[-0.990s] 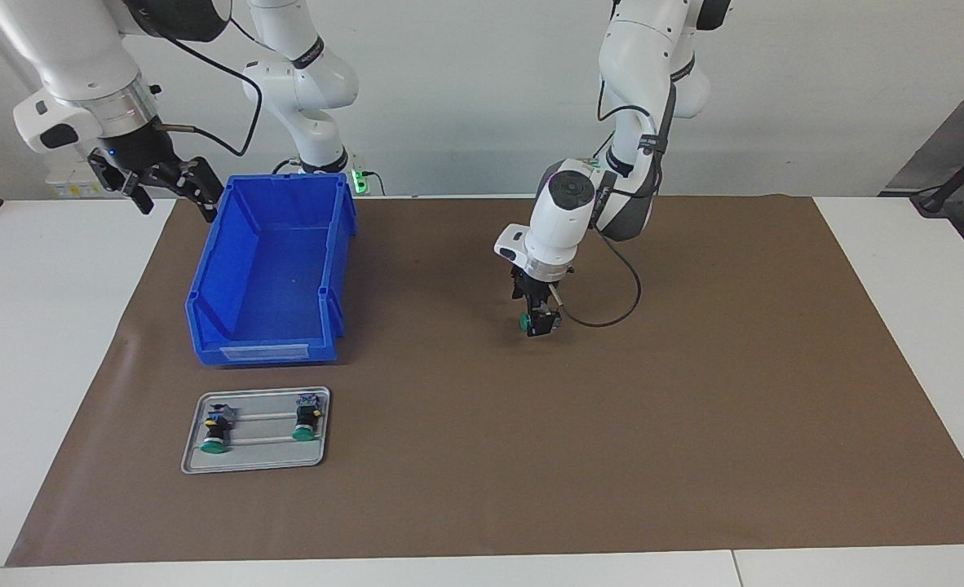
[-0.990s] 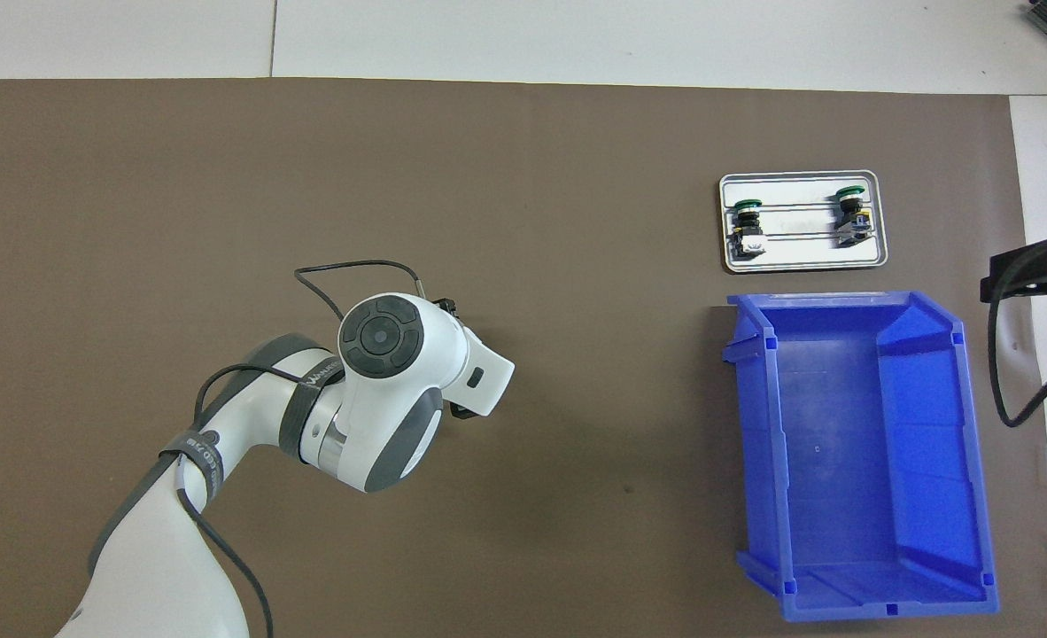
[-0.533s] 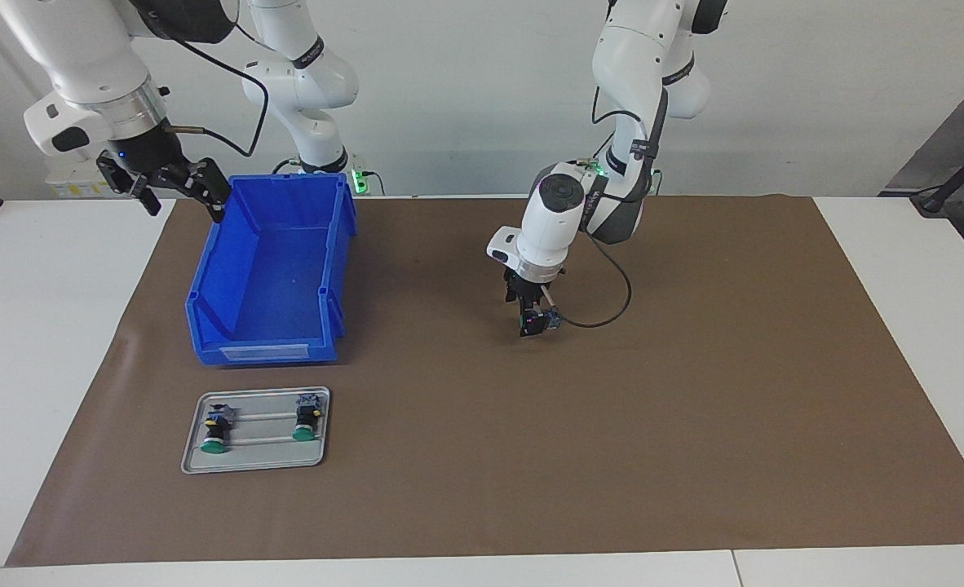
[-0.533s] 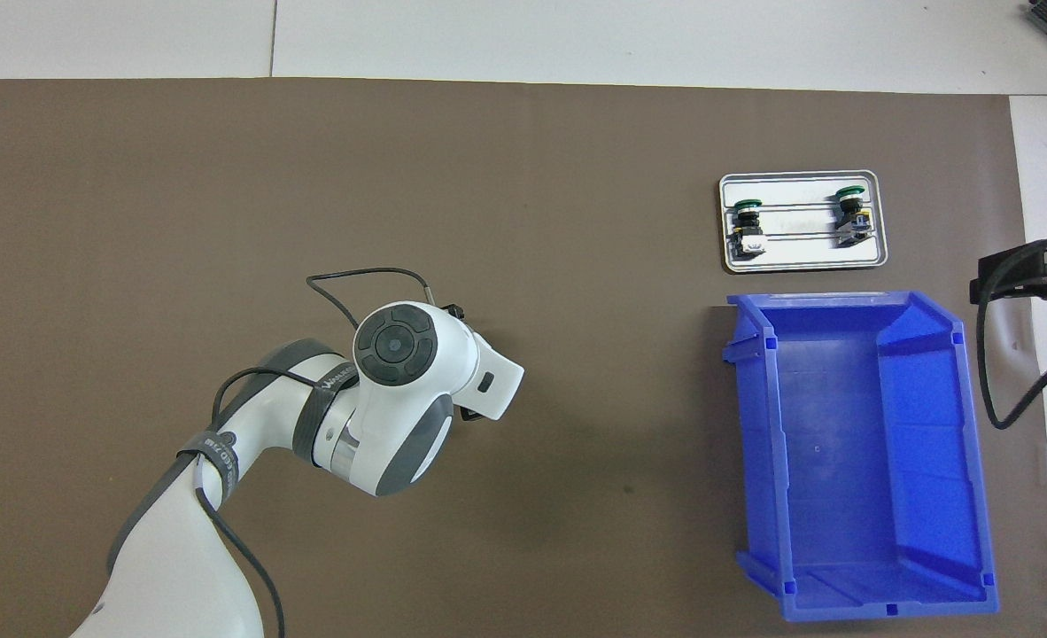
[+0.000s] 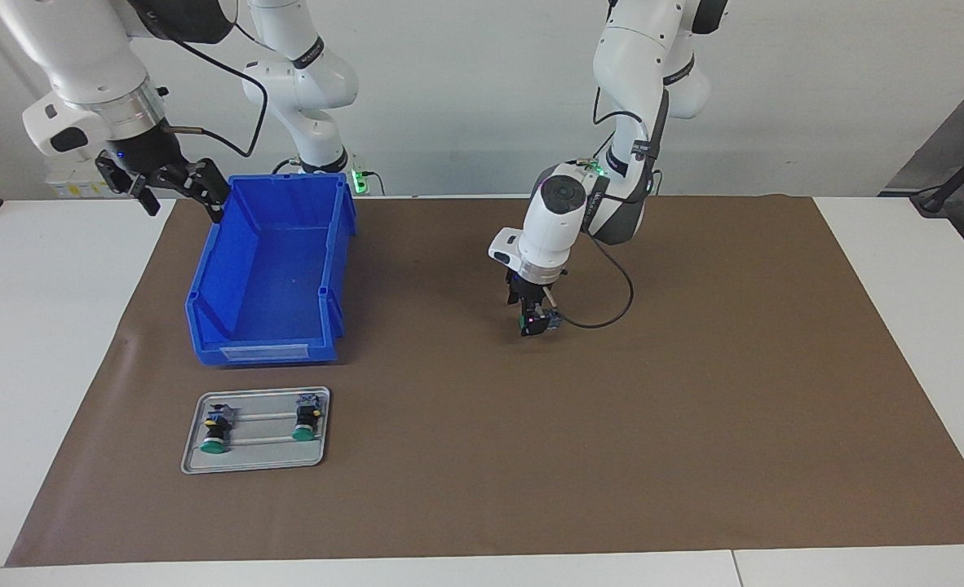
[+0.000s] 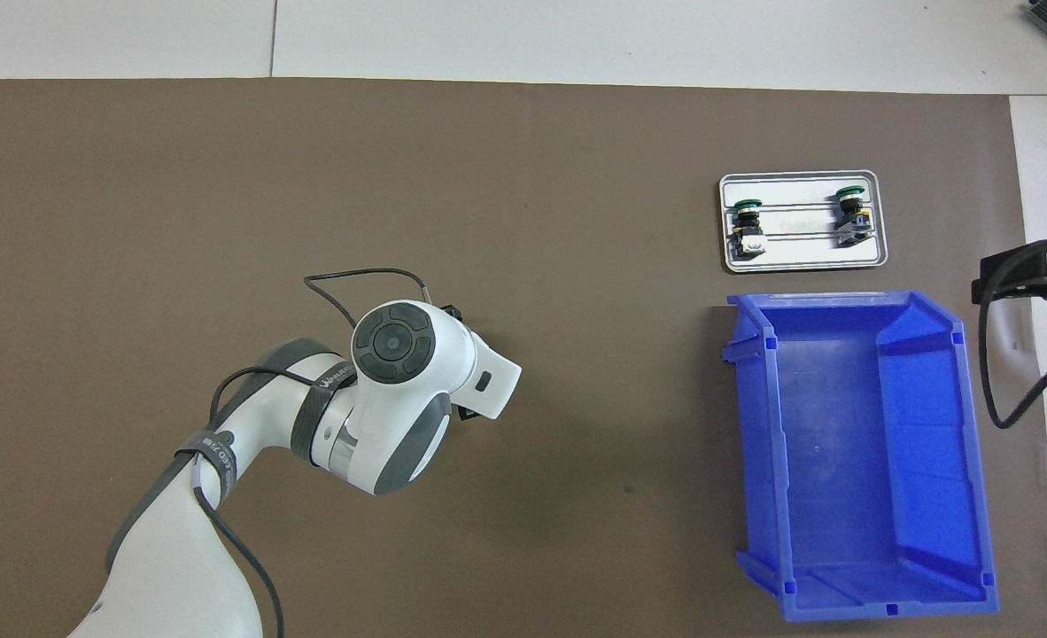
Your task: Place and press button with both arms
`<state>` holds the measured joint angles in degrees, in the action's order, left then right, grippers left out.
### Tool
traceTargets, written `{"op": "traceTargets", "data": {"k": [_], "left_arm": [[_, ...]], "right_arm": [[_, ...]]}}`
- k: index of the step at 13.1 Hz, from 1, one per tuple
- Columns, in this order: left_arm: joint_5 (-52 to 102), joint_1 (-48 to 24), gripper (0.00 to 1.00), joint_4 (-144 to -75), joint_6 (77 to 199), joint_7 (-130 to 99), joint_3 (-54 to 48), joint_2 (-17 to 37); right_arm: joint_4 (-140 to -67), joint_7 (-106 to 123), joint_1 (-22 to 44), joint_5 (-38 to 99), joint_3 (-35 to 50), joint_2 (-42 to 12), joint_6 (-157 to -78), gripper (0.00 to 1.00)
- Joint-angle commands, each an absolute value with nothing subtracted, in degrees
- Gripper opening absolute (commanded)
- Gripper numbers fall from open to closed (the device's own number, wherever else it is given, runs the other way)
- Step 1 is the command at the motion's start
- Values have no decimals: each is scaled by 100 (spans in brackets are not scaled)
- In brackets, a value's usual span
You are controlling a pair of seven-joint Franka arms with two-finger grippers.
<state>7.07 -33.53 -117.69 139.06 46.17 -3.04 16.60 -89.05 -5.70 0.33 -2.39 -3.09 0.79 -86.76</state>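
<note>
The button [image 5: 534, 324] sat between the fingers of the left gripper [image 5: 533, 320], low over the mat's [image 5: 694, 408] middle and starting to close, not yet gripped. The right gripper [image 5: 174, 186], fingers spread, waited beside the blue bin [image 5: 270, 269].

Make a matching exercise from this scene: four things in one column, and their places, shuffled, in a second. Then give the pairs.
Things:
1. left hand
2. right hand
3. blue bin
4. metal tray

Places:
A. on the brown mat, farther from the robots than the bin, holding two buttons
B. low over the middle of the brown mat, starting to close on a button
C. raised beside the bin's rim, at the right arm's end of the table
D. on the brown mat, nearer to the robots than the tray

Pairs: 1-B, 2-C, 3-D, 4-A
</note>
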Motion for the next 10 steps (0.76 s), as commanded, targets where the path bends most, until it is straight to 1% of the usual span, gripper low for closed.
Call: {"op": "traceTargets", "data": {"k": [1,2,3,4,6,8,10], "left_arm": [[721,-3410,70,-11769,13729,4579,-211,1600],[712,-3393,55,-11751,13668,4579,-211,1582],[695,-3393,32,-11725,13667,4623,-202,1565],[590,-3375,2,-11646,13650,4632,-193,1538],[519,-3270,0,-11488,13597,4614,-193,1425],[562,-3103,0,-11487,13640,4570,-211,1196],[641,-3076,0,-11461,13649,4492,-194,1169]], "right_arm": [[-9053,-475,-44,-123,-299,176,-8807,100],[-9053,-475,-44,-123,-299,176,-8815,100],[-9053,-475,-44,-123,-299,176,-8815,100],[-9053,-475,-44,-123,-299,176,-8807,100],[-9053,-475,-44,-123,-299,176,-8780,100],[-9053,-475,-44,-123,-299,176,-8780,100],[-9053,-475,-44,-123,-299,176,-8780,100]]}}
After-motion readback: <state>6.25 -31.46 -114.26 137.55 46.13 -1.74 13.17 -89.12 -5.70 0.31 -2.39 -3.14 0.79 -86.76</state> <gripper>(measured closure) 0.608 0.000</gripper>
